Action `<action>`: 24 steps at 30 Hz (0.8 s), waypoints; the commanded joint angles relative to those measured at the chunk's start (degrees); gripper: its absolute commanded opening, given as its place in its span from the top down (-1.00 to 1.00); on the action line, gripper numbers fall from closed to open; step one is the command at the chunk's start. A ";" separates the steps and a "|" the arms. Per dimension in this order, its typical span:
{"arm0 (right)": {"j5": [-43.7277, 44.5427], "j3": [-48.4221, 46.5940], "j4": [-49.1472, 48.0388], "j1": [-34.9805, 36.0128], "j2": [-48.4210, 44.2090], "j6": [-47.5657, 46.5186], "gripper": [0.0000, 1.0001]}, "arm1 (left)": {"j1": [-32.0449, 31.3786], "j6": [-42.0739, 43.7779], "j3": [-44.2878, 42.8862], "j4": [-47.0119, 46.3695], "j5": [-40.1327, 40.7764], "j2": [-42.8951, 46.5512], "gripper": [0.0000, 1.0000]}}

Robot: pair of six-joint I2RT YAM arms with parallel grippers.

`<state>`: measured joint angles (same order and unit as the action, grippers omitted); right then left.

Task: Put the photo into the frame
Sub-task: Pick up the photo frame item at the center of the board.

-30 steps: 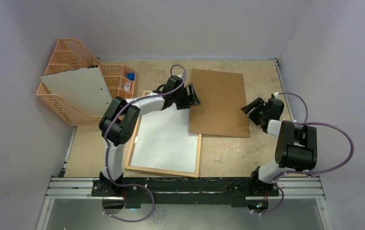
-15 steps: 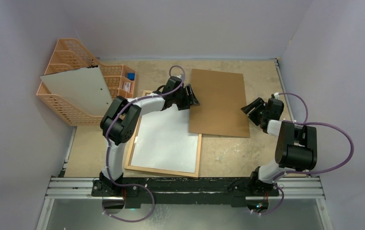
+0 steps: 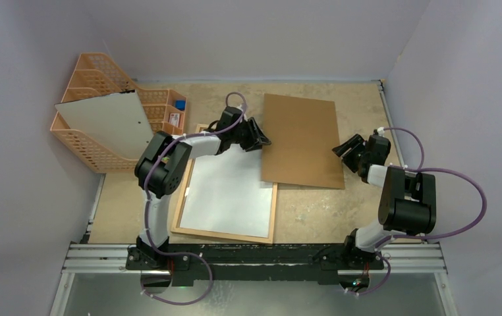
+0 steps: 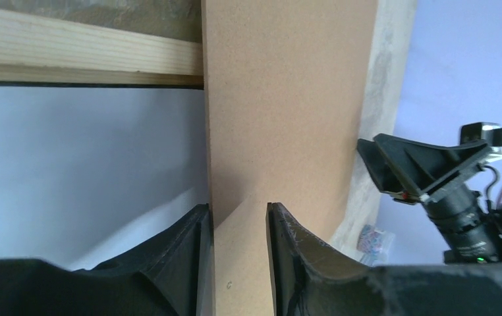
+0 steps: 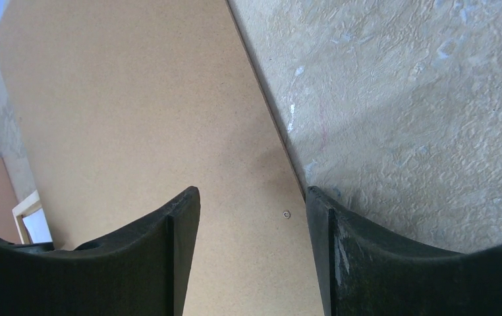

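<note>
- The orange organizer (image 3: 87, 148) stands at the bench's (image 3: 314, 210) 10 o'clock, with a grey sheet (image 3: 107, 122) leaning on it.
- The frame (image 3: 225, 234) lies flat near the centre. The photo (image 3: 228, 191) rests inside it, white back up.
- The left fingers (image 3: 261, 138) sit at the frame's 1 o'clock corner, narrow, over the brown panel's (image 3: 301, 141) left edge. The photo lies at their 7 o'clock. I cannot tell whether they pinch anything.
- The right fingers (image 3: 342, 147), wide apart and holding nothing, hover at the panel's 3 o'clock edge, well apart from the photo.
</note>
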<state>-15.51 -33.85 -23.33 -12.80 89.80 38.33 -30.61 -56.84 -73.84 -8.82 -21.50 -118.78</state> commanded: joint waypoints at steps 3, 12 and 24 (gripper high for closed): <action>-0.40 1.79 10.77 0.94 1.96 -0.67 -0.26 | 1.15 -4.58 -0.52 -11.28 -11.52 4.84 0.37; -0.14 1.13 11.46 0.93 1.39 -0.93 -0.25 | 1.17 -4.31 -1.36 -12.45 -14.10 4.49 0.52; 1.00 0.73 12.40 0.93 0.02 -1.47 -0.25 | 0.95 -1.43 -4.73 -10.87 -15.06 2.58 0.69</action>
<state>-14.70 -34.50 -21.98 -12.73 89.78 38.30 -28.58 -60.18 -75.09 -17.06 -33.85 -117.56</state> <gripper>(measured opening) 0.623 0.173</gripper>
